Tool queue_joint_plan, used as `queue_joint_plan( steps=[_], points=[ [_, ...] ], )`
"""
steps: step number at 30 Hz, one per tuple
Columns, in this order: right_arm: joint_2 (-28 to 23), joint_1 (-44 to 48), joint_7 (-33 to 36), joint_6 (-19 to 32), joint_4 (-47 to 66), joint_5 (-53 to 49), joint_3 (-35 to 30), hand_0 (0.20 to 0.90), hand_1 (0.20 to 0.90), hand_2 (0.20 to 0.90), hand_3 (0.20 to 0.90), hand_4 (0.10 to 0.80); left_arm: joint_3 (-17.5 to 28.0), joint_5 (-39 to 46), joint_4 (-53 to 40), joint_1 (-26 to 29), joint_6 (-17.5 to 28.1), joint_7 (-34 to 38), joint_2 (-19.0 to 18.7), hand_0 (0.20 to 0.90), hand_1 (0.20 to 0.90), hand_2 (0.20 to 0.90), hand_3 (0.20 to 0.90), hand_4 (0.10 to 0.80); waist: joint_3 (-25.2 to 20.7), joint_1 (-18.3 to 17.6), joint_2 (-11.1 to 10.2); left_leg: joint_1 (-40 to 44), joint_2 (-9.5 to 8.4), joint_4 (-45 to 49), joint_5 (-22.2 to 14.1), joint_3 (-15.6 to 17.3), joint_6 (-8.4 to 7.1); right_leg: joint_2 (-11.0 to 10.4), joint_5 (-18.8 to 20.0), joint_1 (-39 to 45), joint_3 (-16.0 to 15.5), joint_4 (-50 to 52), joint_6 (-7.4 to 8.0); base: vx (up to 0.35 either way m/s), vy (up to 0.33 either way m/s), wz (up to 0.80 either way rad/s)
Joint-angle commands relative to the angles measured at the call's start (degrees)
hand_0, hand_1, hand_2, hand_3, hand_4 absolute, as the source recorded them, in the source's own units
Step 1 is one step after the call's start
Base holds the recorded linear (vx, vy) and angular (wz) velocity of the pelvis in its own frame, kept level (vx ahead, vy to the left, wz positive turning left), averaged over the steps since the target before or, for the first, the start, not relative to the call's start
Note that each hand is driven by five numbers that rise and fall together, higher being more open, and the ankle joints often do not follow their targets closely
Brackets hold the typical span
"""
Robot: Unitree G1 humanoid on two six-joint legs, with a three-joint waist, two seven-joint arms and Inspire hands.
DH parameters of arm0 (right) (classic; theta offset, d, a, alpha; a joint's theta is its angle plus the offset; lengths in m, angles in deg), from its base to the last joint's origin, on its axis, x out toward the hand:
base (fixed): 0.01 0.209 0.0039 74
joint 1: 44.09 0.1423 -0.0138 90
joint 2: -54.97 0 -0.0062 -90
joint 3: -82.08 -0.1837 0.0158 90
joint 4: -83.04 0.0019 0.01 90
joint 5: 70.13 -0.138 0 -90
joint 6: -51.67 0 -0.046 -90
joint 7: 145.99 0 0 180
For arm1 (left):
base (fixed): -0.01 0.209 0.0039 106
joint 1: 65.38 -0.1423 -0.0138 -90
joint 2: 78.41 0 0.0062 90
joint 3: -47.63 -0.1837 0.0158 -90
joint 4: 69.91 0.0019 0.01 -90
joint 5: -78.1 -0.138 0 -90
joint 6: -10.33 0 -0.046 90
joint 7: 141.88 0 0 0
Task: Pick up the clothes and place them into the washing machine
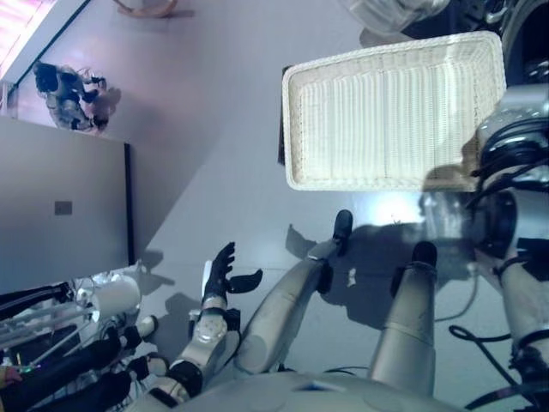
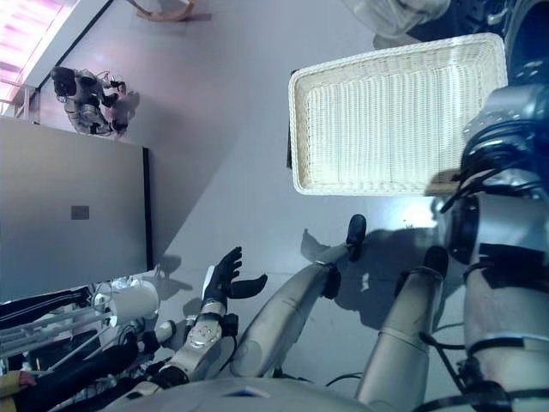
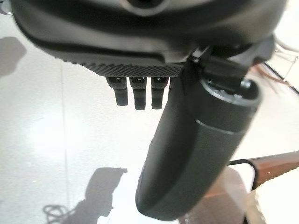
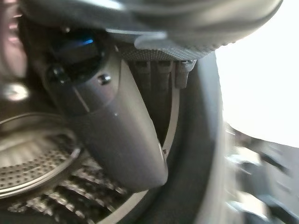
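The shallow white wicker basket (image 1: 390, 112) sits at the upper right and holds nothing. The washing machine (image 2: 525, 26) stands dark at the top right corner behind it. My right arm (image 1: 515, 197) reaches up along the right side toward the machine. In the right wrist view my right hand (image 4: 112, 126) is at the machine's opening, with fingers straight and nothing in them, over the perforated steel drum (image 4: 42, 172) and inside the grey door rim (image 4: 205, 140). My left hand (image 1: 221, 275) hangs low at the lower left, open and empty, above the floor.
A grey cabinet (image 1: 60, 206) stands at the left. Another robot (image 1: 69, 94) stands on the floor at the far upper left. A white round object (image 1: 116, 296) and dark rods are at the lower left. Pale floor (image 1: 214, 129) spreads between cabinet and basket.
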Motion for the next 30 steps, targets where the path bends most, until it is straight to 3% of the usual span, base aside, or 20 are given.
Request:
queue_joint_plan(
  steps=[1,6,10,12,13,15,23,30],
  points=[
    [0.92,-3.27,-7.71,3.56,8.41,-2.81,1.29,0.900,0.900,0.900,0.900,0.800,3.83,2.80,5.08,2.00,0.93,-0.20,-3.16,0.900,0.900,0.900,0.900,0.800,-3.90,2.18,-0.86,0.04,-2.13,-1.00,-4.18,3.54,0.36,1.24,5.57,5.90,-1.06,-10.90,-1.75,0.032,-0.018,-0.10],
    [5.80,-8.19,-10.65,3.75,11.62,-5.13,0.24,0.900,0.900,0.900,0.900,0.800,4.29,2.85,5.33,0.91,0.46,-1.43,-3.48,0.900,0.900,0.900,0.900,0.800,-3.92,1.65,-3.00,3.54,-1.61,-2.21,-4.44,2.74,0.91,1.45,6.65,10.56,-1.69,-14.48,-1.52,0.036,-0.030,-0.05],
    [10.72,-14.06,-11.35,0.22,11.93,-1.28,3.70,0.900,0.900,0.900,0.900,0.800,5.32,2.73,8.52,-0.06,-1.40,-3.81,-4.31,0.900,0.900,0.900,0.900,0.800,-3.91,0.20,-7.79,7.92,-0.07,-4.10,-4.33,2.03,0.76,2.41,8.16,16.31,-3.33,-18.87,-1.55,0.048,-0.077,-0.02],
    [12.43,-16.48,-11.20,0.24,13.45,-0.70,3.57,0.900,0.900,0.900,0.900,0.800,5.90,2.66,8.78,-0.59,-1.68,-3.98,-4.38,0.900,0.900,0.900,0.900,0.800,-3.77,-0.40,-8.70,9.36,0.10,-4.47,-4.38,1.78,0.82,2.52,8.48,18.23,-3.66,-20.07,-1.53,0.078,-0.035,-0.05],
    [15.60,-21.92,-12.02,-0.32,15.76,-0.29,3.79,0.900,0.900,0.900,0.900,0.800,7.28,2.50,9.83,-1.26,-2.42,-4.45,-4.11,0.900,0.900,0.900,0.900,0.800,-4.39,-1.32,-10.85,11.95,0.80,-5.42,-4.65,1.62,0.90,2.68,8.88,20.99,-4.06,-21.68,-1.19,0.120,-0.032,-0.04],
    [17.56,-26.76,-12.79,-1.09,17.34,0.17,4.03,0.900,0.900,0.900,0.900,0.800,8.38,2.21,9.98,-2.09,-2.91,-5.04,-4.14,0.900,0.900,0.900,0.900,0.800,-4.94,-2.15,-12.61,14.95,1.20,-6.34,-4.83,1.22,0.90,2.70,9.18,24.44,-4.66,-23.59,-1.01,0.130,-0.046,-0.13],
    [20.58,-42.86,-16.88,-6.69,16.70,5.92,7.52,0.900,0.900,0.900,0.900,0.800,14.03,1.70,14.76,-4.05,-4.98,-8.13,-4.26,0.900,0.900,0.900,0.900,0.800,-8.64,-4.52,-18.36,26.55,3.48,-9.28,-7.00,2.45,1.45,2.94,10.21,35.06,-6.00,-28.50,0.67,0.094,-0.031,-0.16],
    [19.28,-59.21,-20.37,-11.82,18.80,18.65,9.57,0.900,0.900,0.900,0.900,0.800,17.91,-2.32,18.32,-6.53,-5.40,-10.77,-3.50,0.900,0.900,0.900,0.900,0.800,-14.01,-7.11,-20.60,33.91,4.26,-12.10,-8.42,4.45,1.35,3.11,11.58,43.01,-5.99,-35.02,1.72,0.075,-0.032,-0.29]
  ],
)
